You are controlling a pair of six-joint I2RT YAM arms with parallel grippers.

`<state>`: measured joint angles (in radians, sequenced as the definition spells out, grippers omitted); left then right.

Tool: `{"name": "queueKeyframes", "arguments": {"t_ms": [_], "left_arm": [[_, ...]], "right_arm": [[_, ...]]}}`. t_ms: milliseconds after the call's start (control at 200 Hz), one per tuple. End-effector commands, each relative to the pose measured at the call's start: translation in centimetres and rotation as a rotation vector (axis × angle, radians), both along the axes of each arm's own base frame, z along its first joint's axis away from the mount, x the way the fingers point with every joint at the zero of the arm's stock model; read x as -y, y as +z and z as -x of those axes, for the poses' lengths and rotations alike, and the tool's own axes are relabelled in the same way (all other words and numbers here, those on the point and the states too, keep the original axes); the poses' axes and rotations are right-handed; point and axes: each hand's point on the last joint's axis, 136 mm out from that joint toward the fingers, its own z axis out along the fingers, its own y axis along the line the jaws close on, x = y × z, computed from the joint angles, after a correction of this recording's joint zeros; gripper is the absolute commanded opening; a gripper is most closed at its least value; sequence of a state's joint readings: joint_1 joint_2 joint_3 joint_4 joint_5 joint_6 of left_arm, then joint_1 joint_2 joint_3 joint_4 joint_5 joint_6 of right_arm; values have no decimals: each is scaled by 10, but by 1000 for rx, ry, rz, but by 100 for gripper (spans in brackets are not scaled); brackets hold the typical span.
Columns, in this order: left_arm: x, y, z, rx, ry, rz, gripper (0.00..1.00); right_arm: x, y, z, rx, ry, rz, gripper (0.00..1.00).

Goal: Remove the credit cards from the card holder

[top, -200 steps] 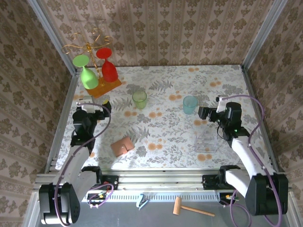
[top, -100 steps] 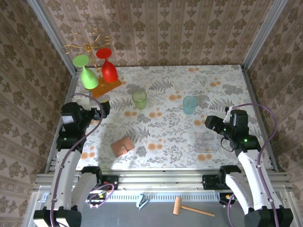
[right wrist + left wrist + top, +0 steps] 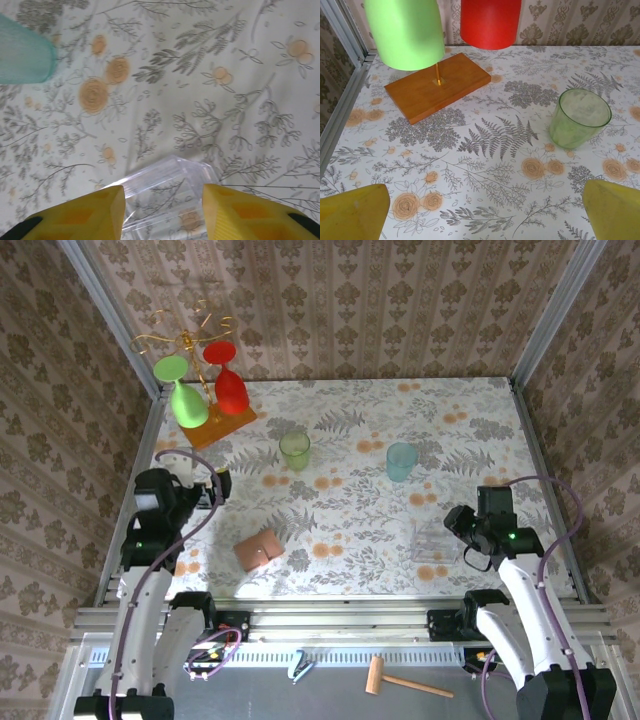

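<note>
The card holder (image 3: 259,549) is a salmon-pink folded wallet lying shut on the flowered table near the front, left of centre. The credit cards are hidden from view. My left gripper (image 3: 216,486) hovers behind and to the left of the holder, well apart from it. In the left wrist view the left gripper (image 3: 485,220) is wide open over bare cloth, its yellow fingertips (image 3: 355,212) at the frame's bottom corners. My right gripper (image 3: 456,521) is far right of the holder. The right wrist view shows the right gripper (image 3: 162,210) with its jaws apart, gripping nothing.
A clear plastic box (image 3: 170,200) lies on the table under the right gripper, also seen from above as the box (image 3: 435,540). A green cup (image 3: 294,450) and a teal cup (image 3: 401,461) stand mid-table. The glass rack's orange base (image 3: 215,425) sits back left.
Both arms have drawn back toward the near edge. The right gripper moved nearer and to the right, over the clear box, and its jaws have narrowed. The card holder has not moved.
</note>
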<state>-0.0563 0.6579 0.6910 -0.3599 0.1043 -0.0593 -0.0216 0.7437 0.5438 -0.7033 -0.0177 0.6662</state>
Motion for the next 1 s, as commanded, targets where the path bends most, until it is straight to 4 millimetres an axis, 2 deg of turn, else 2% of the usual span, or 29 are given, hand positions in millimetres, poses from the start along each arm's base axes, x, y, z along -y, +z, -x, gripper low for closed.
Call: {"name": "queueKeyframes", "arguments": {"t_ms": [0, 115, 305, 525, 995], "left_arm": [[-8, 1, 3, 15, 36, -15, 100], [-10, 1, 3, 13, 40, -23, 100], [-11, -1, 3, 11, 45, -20, 100], [-12, 0, 3, 12, 49, -22, 100], [-11, -1, 3, 11, 50, -7, 100]], "right_arm": [[18, -13, 14, -56, -113, 61, 44], [23, -18, 16, -62, -138, 80, 41], [13, -24, 8, -33, -98, 31, 39], [7, -33, 10, -39, -90, -1, 38], [-3, -35, 7, -45, -36, -36, 33]]}}
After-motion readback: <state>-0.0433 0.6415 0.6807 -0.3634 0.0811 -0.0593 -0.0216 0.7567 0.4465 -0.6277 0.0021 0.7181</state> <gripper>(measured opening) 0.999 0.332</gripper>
